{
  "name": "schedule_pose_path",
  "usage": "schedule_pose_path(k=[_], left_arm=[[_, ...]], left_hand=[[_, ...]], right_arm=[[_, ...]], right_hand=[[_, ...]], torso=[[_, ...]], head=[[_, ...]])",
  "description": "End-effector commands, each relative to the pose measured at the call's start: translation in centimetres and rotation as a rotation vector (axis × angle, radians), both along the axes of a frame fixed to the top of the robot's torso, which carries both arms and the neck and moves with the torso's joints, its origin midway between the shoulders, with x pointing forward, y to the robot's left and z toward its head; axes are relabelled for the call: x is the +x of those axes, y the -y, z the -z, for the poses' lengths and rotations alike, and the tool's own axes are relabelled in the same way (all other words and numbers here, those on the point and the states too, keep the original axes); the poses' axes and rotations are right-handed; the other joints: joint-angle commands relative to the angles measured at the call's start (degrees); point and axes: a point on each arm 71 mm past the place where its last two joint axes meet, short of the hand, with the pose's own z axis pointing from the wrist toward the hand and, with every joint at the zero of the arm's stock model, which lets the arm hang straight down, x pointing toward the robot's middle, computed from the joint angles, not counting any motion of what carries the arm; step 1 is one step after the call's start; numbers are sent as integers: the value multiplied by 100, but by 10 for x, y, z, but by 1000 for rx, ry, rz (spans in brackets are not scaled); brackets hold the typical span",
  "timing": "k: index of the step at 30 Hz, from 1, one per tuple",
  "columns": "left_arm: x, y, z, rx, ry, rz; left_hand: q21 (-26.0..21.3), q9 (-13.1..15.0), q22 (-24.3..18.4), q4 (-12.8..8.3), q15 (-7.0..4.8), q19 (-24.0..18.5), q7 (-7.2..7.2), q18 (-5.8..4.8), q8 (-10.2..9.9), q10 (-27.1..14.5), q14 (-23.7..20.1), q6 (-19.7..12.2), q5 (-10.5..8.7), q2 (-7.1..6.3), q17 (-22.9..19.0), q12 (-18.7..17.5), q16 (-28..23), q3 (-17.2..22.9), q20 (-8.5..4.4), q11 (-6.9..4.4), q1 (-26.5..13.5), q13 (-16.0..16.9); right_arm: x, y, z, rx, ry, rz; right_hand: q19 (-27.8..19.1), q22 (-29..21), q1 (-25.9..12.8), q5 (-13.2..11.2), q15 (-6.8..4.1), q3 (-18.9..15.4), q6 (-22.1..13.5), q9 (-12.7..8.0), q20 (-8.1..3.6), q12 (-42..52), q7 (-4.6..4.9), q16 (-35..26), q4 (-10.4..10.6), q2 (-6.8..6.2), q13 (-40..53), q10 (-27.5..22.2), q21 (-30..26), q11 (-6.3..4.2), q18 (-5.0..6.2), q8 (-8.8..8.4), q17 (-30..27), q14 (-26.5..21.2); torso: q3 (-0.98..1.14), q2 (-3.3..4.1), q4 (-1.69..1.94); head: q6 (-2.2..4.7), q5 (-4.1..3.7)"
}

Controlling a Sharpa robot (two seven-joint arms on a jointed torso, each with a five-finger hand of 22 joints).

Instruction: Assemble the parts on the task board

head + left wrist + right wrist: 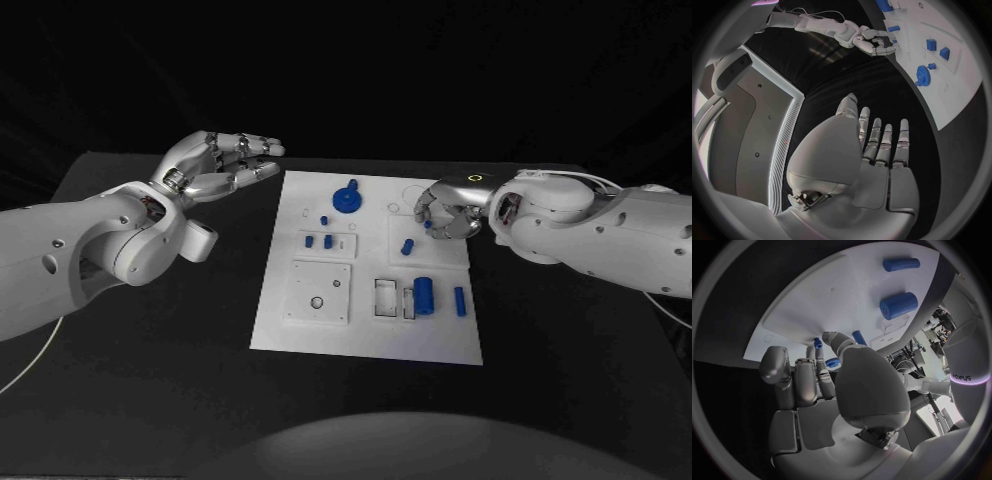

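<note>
The white task board (pixel 369 325) lies in the middle of the table. On it are a blue gear (pixel 348 198), two small blue pegs (pixel 320 241), another peg (pixel 408 245), a thick blue cylinder (pixel 426 293) and a thin blue pin (pixel 460 301). My right hand (pixel 447 215) hovers over the board's far right part with its fingers curled in. Between its thumb and fingers is a small blue peg (pixel 832 362), in plain sight and not yet gripped. My left hand (pixel 224 165) hangs above the table left of the board, fingers apart and holding nothing.
The board has white recessed blocks at its near half, one square plate (pixel 319 292) and a slotted frame (pixel 387 298). Black table (pixel 144 380) surrounds the board on all sides. My right hand (pixel 873 42) and the gear (pixel 923 75) appear far off in the left wrist view.
</note>
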Motion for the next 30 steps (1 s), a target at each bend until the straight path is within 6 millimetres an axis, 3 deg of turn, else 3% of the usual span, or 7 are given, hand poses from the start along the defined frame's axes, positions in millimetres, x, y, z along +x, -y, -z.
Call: schedule_pose_path(k=[1, 7, 16, 30], left_arm=[[-1, 3, 0, -10, -10, 21], [0, 4, 2, -6, -21, 23], [0, 5, 6, -1, -40, 29], [0, 7, 11, 4, -62, 37]], left_hand=[[25, 2, -11, -1, -1, 69, 3, 64, 34, 47, 45, 41, 37, 28, 7, 32, 41, -50, -5, 7, 87, 0], [43, 1, -24, -2, 11, 112, 5, 61, 35, 54, 81, 45, 48, 62, 10, 31, 59, -55, 1, 12, 137, 1], [82, -1, -55, -15, 33, 210, 10, 38, 37, 68, 154, 54, 88, 101, 16, 26, 92, -65, 8, 20, 291, 1], [127, -3, -84, -13, 61, 316, 21, 9, 41, 88, 265, 64, 136, 133, 26, 21, 147, -85, 10, 29, 401, 1]], right_arm=[[0, 2, 4, -8, -4, 11], [2, 3, 5, -8, -9, 23], [2, 4, 6, -23, -24, 35], [2, 4, 5, -12, -15, 31]], right_hand=[[-27, 761, 40, 47, -24, 16, 48, 96, -7, 47, 15, 26, -28, 98, 14, -1, -7, -10, -5, 53, -13, -41], [-14, 766, 97, 168, -35, 67, 122, 329, -22, 127, 35, 3, -74, 190, 15, 183, 15, -11, -8, 176, -67, -61], [-25, 762, 201, 378, -40, 158, 162, 596, -35, 143, 63, -45, -205, 208, -51, 392, 14, -1, -5, 265, -157, -97], [-2, 772, 187, 253, -72, 174, 269, 981, -56, 199, 57, -44, -278, 250, -135, 778, 82, -55, -12, 379, -206, -86]], torso=[[-5, -3, 2], [-6, -7, -2], [-6, -7, 4], [-9, -9, -2]], head=[[0, 1], [0, 4], [0, 8], [0, 11]])
